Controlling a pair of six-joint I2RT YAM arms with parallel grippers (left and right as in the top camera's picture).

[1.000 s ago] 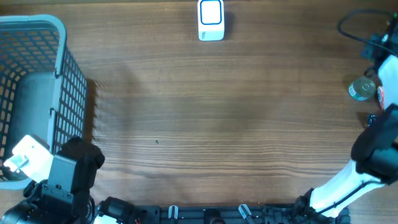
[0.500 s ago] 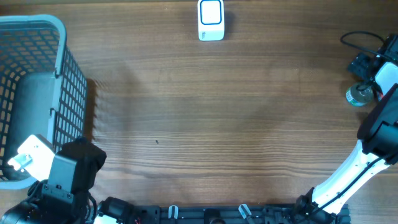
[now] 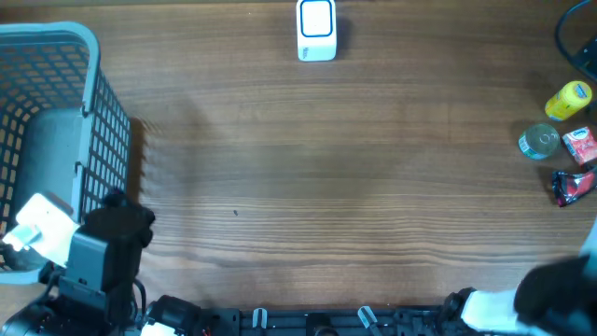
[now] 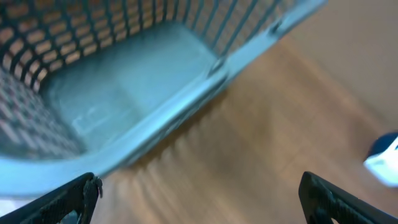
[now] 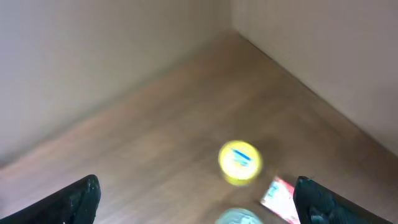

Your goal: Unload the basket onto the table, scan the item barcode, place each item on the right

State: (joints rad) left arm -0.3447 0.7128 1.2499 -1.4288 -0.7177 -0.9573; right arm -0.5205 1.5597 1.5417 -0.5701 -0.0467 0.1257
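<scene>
The wooden surface (image 3: 326, 187) carries a pale mesh basket (image 3: 93, 56) at its left edge and a white scanner (image 3: 316, 30) at the middle of the far edge. Near the right edge, four small items sit close together: a yellow bottle (image 3: 568, 100), a clear round container (image 3: 539, 142) just beside a red packet (image 3: 580, 146), and a dark wrapped packet (image 3: 572, 185) nearer the front.

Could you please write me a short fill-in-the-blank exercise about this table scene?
The mesh basket stands on the robot's ___ side.
The scanner is white and ___.
The bottle near the red packet is coloured ___.
The right gripper is ___, holding nothing.
Missing words: left, blue, yellow, open.
</scene>
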